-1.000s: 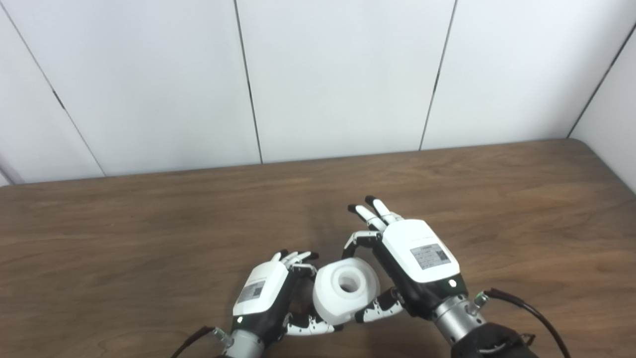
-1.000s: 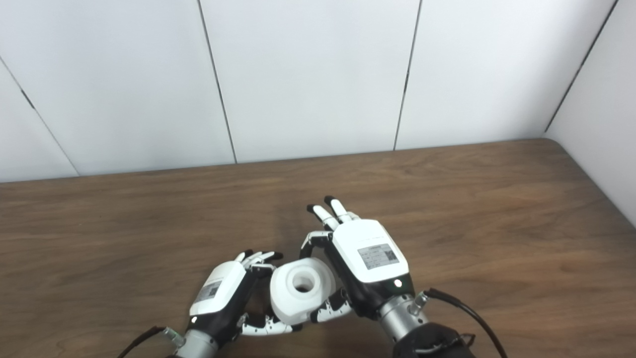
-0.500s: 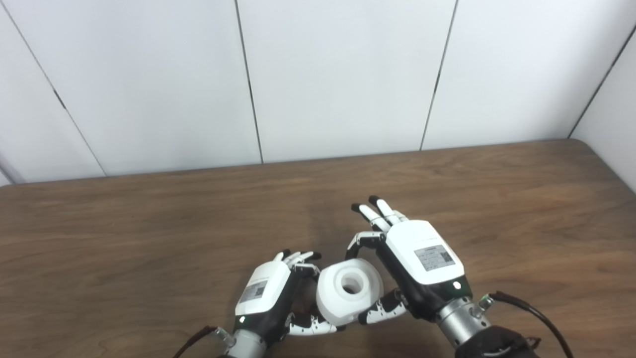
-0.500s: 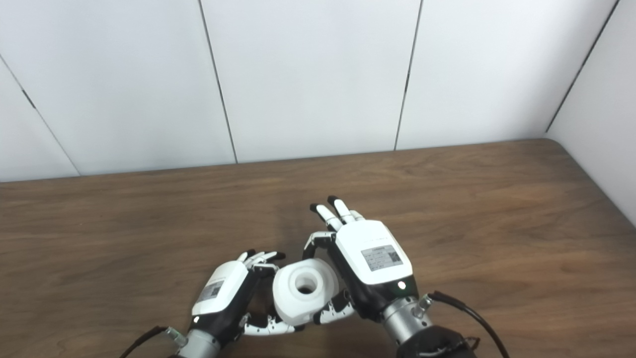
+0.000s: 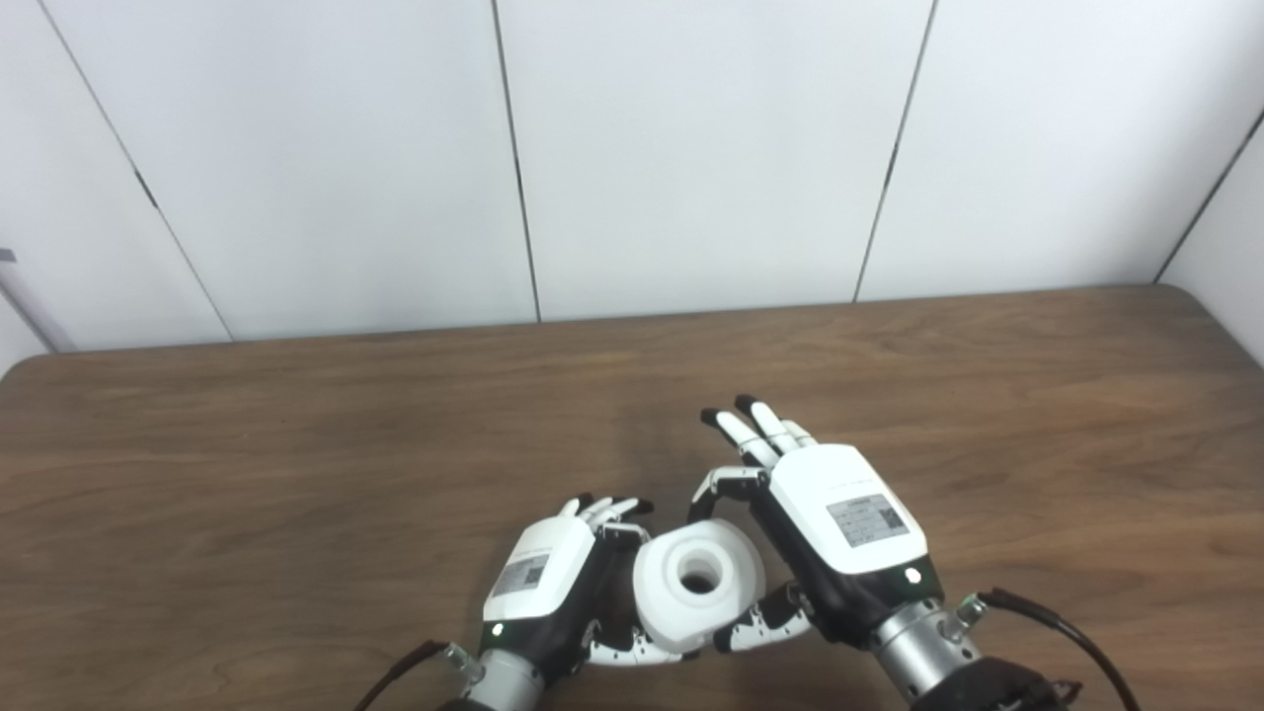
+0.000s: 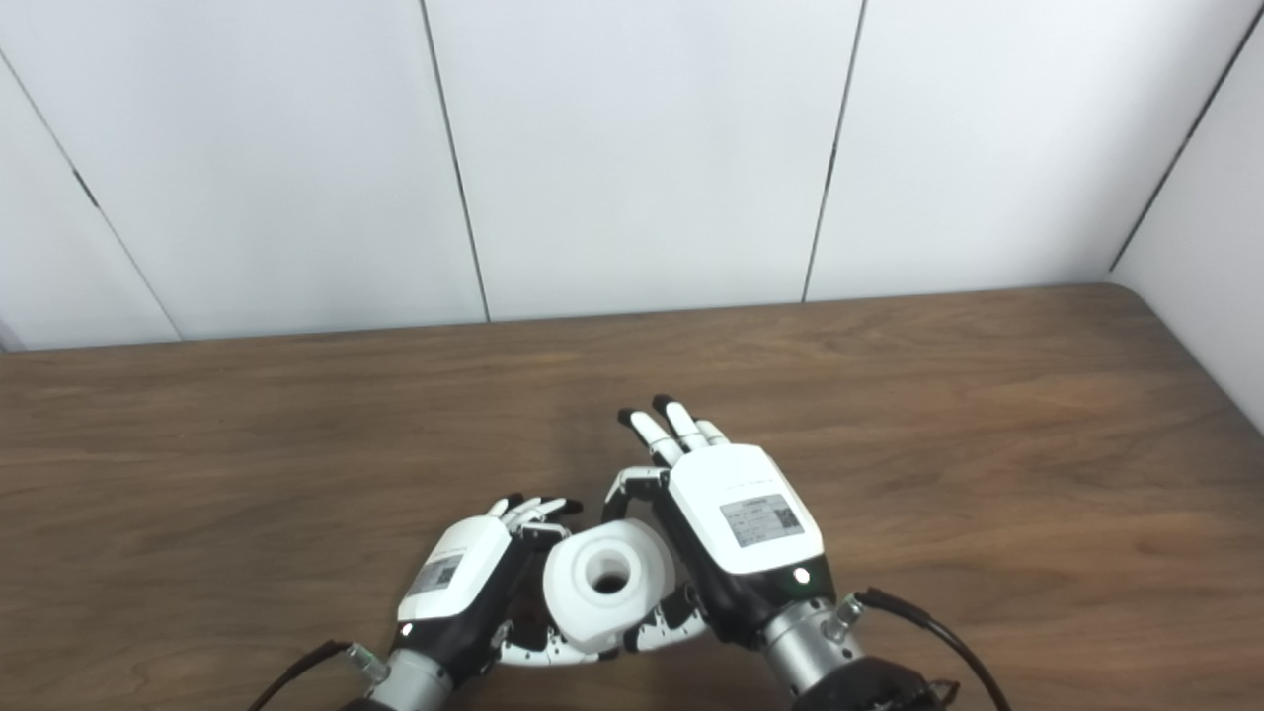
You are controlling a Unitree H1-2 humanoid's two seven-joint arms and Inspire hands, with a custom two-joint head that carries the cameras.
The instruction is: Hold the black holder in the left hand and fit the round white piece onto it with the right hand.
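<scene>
The round white piece, with a hole in its top face, is held low over the wooden table near the front edge. My right hand is shut on it, pinching its right side between thumb and a curled finger, with the other fingers stretched out. My left hand is curled against its left side with the thumb under it. No black holder shows; whatever is under the piece or in my left palm is hidden. The piece also shows in the right eye view.
White wall panels stand behind the table's far edge. The table's right corner is rounded. A black cable trails from my right wrist.
The whole picture has shifted a little to the right, so the camera moved. Both hands and the white piece keep nearly the same pose relative to each other.
</scene>
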